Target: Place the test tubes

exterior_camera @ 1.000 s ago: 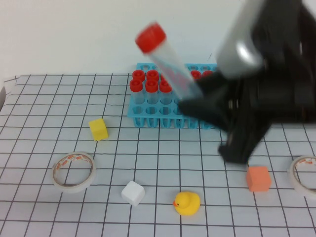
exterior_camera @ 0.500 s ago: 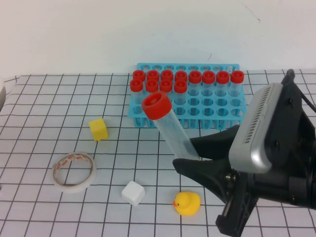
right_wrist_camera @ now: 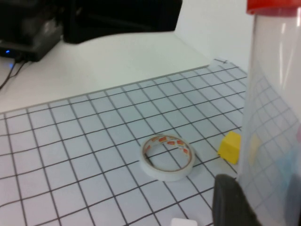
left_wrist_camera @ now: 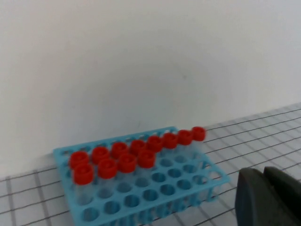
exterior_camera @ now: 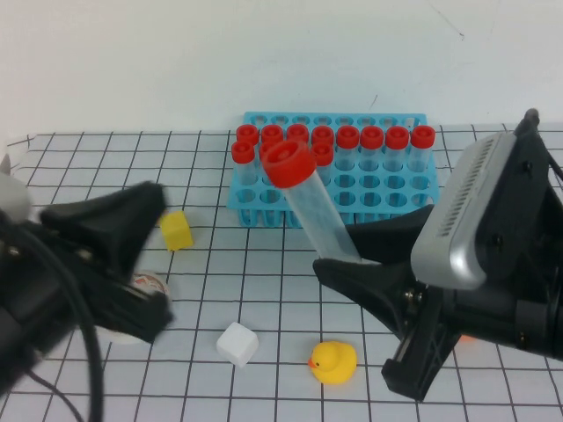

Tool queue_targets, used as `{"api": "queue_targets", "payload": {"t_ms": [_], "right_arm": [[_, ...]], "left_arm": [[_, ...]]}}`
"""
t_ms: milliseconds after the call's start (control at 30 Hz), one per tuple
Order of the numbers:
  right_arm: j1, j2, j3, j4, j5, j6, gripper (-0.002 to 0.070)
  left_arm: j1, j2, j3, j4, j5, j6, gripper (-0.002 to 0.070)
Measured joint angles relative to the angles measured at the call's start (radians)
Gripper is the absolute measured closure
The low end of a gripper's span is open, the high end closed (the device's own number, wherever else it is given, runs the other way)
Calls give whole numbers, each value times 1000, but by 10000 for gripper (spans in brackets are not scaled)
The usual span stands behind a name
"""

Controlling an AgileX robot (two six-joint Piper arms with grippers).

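Right hand [exterior_camera: 339, 255] clamps the test tube [exterior_camera: 308, 207] mid-table; left hand [left_wrist_camera: 262, 188], closed, front-left.

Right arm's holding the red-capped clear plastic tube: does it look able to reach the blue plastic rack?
Probably yes. The right gripper holds the red-capped clear tube tilted before the blue rack, whose front rows are empty; nothing lies between. The shut left gripper sits low, far left.

Blue rack [exterior_camera: 387, 119] at far centre: capped tubes [exterior_camera: 347, 138] fill its far rows, nearer holes [exterior_camera: 387, 189] are empty. The left gripper [left_wrist_camera: 265, 188], fingers together, crowds the near left. The right gripper [exterior_camera: 339, 259], clamping a tilted tube [exterior_camera: 308, 207], blocks the near right. Yellow block [exterior_camera: 175, 230], white block [exterior_camera: 237, 343] and duck [exterior_camera: 333, 361] dot the bare middle.
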Motion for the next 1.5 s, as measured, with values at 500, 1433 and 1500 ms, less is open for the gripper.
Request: {"api": "queue_targets", "payload": {"t_ms": [500, 1433, 1500], "right_arm": [[0, 0, 0, 103, -17, -4, 441], [0, 0, 0, 342, 248, -431, 441], [0, 0, 0, 342, 244, -438, 441]], "left_arm": [[-400, 19, -2, -9, -295, -15, 590], [-406, 19, -6, -88, -294, -85, 391], [-407, 19, -6, -67, -290, -96, 414]]}}
